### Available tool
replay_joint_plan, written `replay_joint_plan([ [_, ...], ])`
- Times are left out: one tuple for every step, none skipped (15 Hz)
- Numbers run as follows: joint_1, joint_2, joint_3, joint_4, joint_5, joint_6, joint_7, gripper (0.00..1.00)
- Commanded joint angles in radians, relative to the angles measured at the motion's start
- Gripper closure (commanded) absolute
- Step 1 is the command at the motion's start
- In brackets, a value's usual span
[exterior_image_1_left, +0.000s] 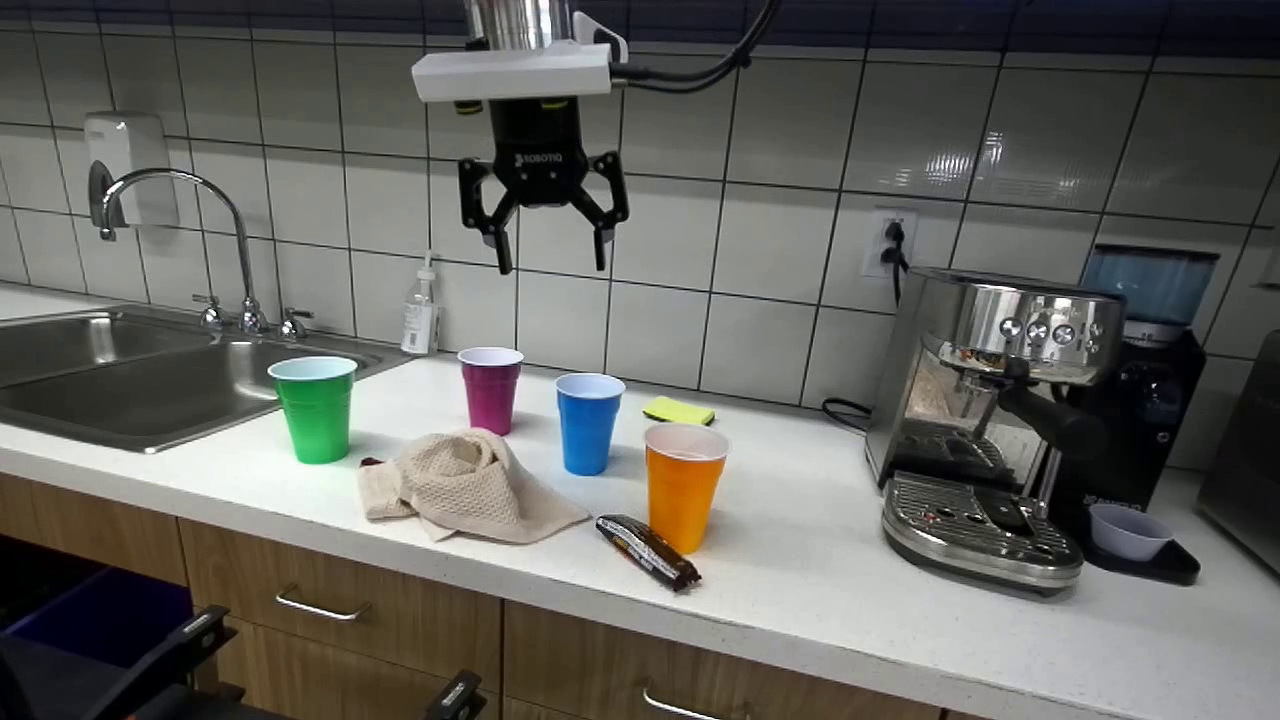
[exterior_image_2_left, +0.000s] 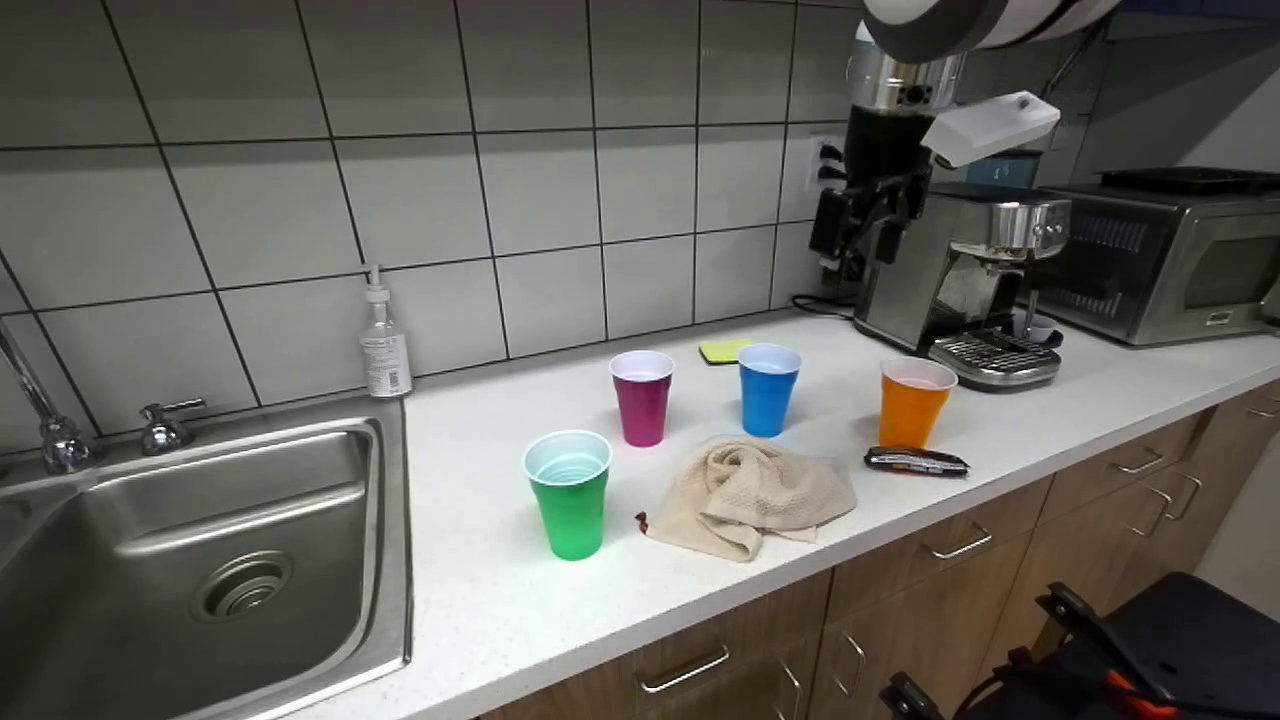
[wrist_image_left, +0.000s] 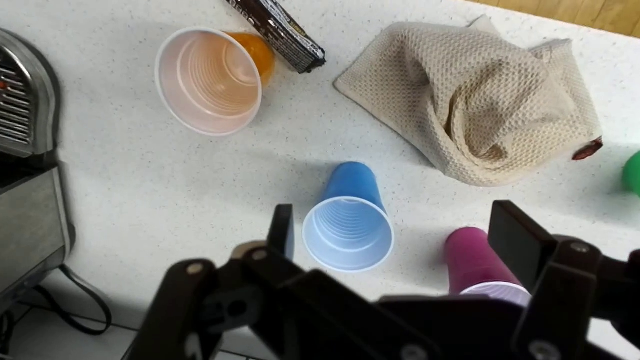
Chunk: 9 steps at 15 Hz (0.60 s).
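1. Gripper (exterior_image_1_left: 552, 264), 1 pc.: blk., angular linked fingers w/ straight flat tips, spread wide & unloaded, hanging well above the counter (wrist_image_left: 150, 200) (wht., speckled).
2. Blue cup (wrist_image_left: 348, 232), 1 pc.: plastic-look, tapered, pale ribbed interior, rolled rim; upright on counter, shows betw. fingertips in wrist view. Hub for clock posns. below (same view).
3. Purple cup (wrist_image_left: 472, 260), 1 pc.: same taper, wht. rim; betw. 3 & 4 o'clock, near, part. hidden by Gripper.
4. Orange cup (wrist_image_left: 209, 82), 1 pc.: smooth-walled, wide mouth, pale peach & ringed inside; betw. 10 & 11 o'clock.
5. Wrapped bar (wrist_image_left: 280, 35), 1 pc.: long, shiny dk.-brn. wrapper, crimped end; 11 o'clock, right beside Orange cup.
6. Cloth (wrist_image_left: 470, 102), 1 pc.: beige, waffle-textured, soft crumpled heap; betw. 1 & 2 o'clock.
7. Green cup (wrist_image_left: 634, 172), 1 pc.: rounded edge only in wrist view, just bef. 3 o'clock; whole & upright in both exterior views.
8. Coffee machine (wrist_image_left: 32, 220), 1 pc.: boxy, polished metal, slotted drip tray; abt. 9 o'clock.
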<state>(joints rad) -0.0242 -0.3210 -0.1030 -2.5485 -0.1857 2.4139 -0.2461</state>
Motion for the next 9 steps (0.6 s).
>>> replay_joint_plan([
  [0.001,0.098,0.021,0.066,0.013,0.035,0.022,0.00],
  [-0.001,0.118,0.027,0.079,0.007,0.042,0.031,0.00],
  [-0.003,0.134,0.031,0.089,0.002,0.047,0.036,0.00],
  [-0.004,0.154,0.038,0.102,-0.005,0.052,0.045,0.00],
  [-0.002,0.172,0.043,0.115,-0.007,0.055,0.051,0.00],
  [0.001,0.190,0.046,0.128,-0.001,0.057,0.046,0.00],
  [0.004,0.207,0.049,0.141,0.007,0.057,0.041,0.00],
  [0.006,0.226,0.051,0.156,0.011,0.053,0.037,0.00],
  [0.005,0.243,0.053,0.170,0.014,0.052,0.034,0.00],
])
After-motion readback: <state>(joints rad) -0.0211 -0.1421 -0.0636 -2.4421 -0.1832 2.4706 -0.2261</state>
